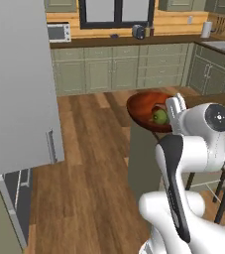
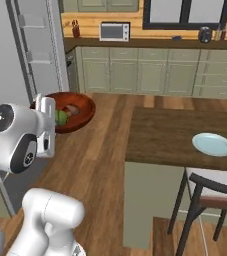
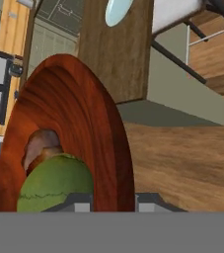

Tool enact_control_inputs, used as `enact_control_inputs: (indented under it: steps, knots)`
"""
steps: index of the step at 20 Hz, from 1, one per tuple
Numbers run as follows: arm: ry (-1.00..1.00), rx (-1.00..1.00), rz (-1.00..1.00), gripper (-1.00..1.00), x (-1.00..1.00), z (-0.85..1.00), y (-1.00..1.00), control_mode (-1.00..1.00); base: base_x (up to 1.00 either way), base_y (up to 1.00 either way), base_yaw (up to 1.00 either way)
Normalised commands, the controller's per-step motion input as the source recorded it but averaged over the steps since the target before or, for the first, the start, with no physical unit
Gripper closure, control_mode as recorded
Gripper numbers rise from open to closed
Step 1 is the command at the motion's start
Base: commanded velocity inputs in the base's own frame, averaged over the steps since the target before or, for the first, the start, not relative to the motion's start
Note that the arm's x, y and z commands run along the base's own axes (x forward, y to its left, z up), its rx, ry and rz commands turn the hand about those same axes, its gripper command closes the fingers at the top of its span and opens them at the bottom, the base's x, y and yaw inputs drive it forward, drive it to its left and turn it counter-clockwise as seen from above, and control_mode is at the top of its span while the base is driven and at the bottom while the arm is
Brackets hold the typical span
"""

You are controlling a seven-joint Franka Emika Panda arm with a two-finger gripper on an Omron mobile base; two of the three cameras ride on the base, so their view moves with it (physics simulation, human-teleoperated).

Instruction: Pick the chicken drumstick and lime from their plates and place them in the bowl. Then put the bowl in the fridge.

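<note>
My jaws are pinched tight on the rim of the bowl [image 3: 79, 133], one finger inside the wall and one outside, which is why the hand view looks edge-on across its dark inside. A rim grip is the only way I can carry something this wide, and it lets the load sit low in the dish. The gripper [image 1: 176, 110] holds the bowl in mid-air over the wooden floor, clear of the table's [image 2: 175, 135] near-left corner. The lime [image 2: 61, 117] lies against the near wall by my fingers and the drumstick [image 2: 73, 110] sits just behind it, touching it; both have rolled to the low side, so I judge the bowl is tipped slightly toward the hand. One plate [image 2: 212, 144] is left bare near the table's right edge. The fridge [image 1: 20, 89] stands to my left with its grey door swung open. Loading looks done; what remains, I reckon, is swinging left and sliding the bowl onto a shelf without spilling.
</note>
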Motion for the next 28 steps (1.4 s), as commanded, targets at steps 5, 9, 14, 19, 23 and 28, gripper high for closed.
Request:
enact_control_inputs:
  steps: [5,9,14,19,23,28]
  knots:
    - [0.0,0.0,0.0,1.0,0.0,0.0,0.0,1.0,0.48,0.14,0.01]
    - [0.0,0.0,0.0,1.0,0.0,0.0,0.0,1.0,0.5,0.48,0.1]
    - [0.0,0.0,0.0,1.0,0.0,0.0,0.0,1.0,0.54,0.15,0.19]
    - [0.0,0.0,0.0,1.0,0.0,0.0,0.0,1.0,0.41,-0.12,0.21]
    - [0.0,0.0,0.0,1.0,0.0,0.0,0.0,1.0,0.49,-0.25,0.02]
    - [0.0,0.0,0.0,1.0,0.0,0.0,0.0,1.0,0.4,-0.52,-0.07]
